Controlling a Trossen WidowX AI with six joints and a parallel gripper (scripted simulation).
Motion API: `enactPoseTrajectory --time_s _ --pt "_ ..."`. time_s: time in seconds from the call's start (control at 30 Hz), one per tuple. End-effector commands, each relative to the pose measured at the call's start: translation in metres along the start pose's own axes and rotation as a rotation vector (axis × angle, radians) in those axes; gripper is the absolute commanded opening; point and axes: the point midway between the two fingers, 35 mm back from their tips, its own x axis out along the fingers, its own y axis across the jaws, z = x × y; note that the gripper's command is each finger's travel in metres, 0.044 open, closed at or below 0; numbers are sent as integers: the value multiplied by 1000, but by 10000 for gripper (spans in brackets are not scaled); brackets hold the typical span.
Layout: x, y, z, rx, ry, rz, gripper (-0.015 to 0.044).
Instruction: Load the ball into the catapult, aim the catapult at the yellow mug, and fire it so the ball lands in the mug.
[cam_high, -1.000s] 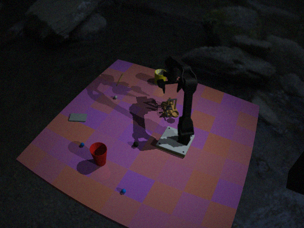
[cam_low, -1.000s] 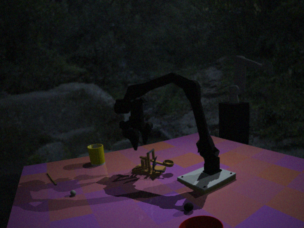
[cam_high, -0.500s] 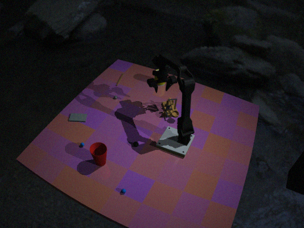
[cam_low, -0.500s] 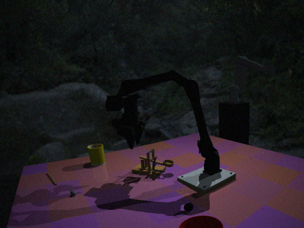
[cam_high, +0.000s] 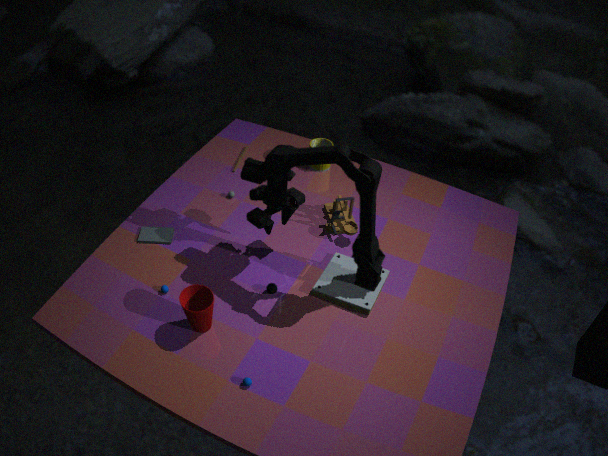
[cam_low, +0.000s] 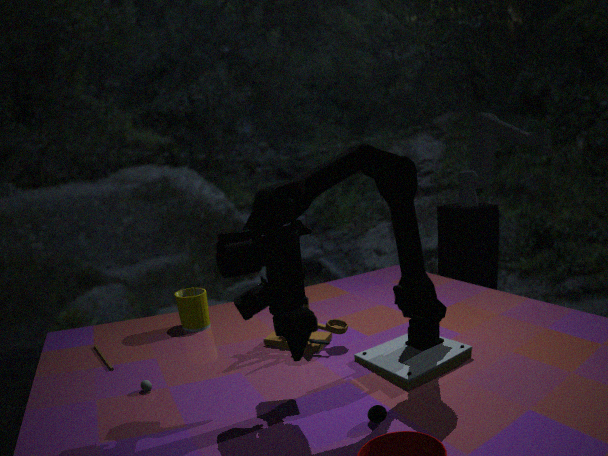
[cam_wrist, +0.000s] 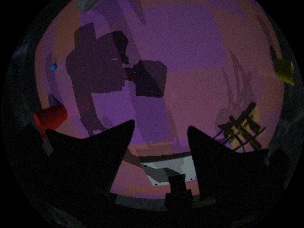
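The orange-brown catapult (cam_high: 350, 228) (cam_low: 275, 342) (cam_wrist: 243, 128) stands in front of the arm's base, its round cup toward the base. No ball shows in the cup. The yellow mug (cam_high: 321, 143) (cam_low: 194, 311) (cam_wrist: 284, 71) stands upright beyond it. Several small balls lie on the mat: a whitish one (cam_high: 231, 194) (cam_low: 146, 385), a black one (cam_high: 271, 288) (cam_low: 377, 413) and blue ones (cam_high: 164, 289) (cam_high: 247, 381). Which is the task's ball, I cannot tell. My gripper (cam_high: 278, 228) (cam_low: 297, 357) (cam_wrist: 162, 126) is open and empty, above the mat and to the side of the catapult.
A red cup (cam_high: 200, 312) (cam_low: 402, 445) (cam_wrist: 51, 117) stands upright on the checkered mat (cam_high: 335, 390). A grey flat plate (cam_high: 156, 235) lies near the mat's left edge. A thin stick (cam_high: 239, 159) (cam_low: 103, 358) lies near the far left edge.
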Motion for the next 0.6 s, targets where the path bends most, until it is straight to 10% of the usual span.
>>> enactPoseTrajectory --time_s 0.0,0.57 --pt "13 48 -31 -135 -5 -13 300" --pt "40 124 -112 -326 -6 -5 300"
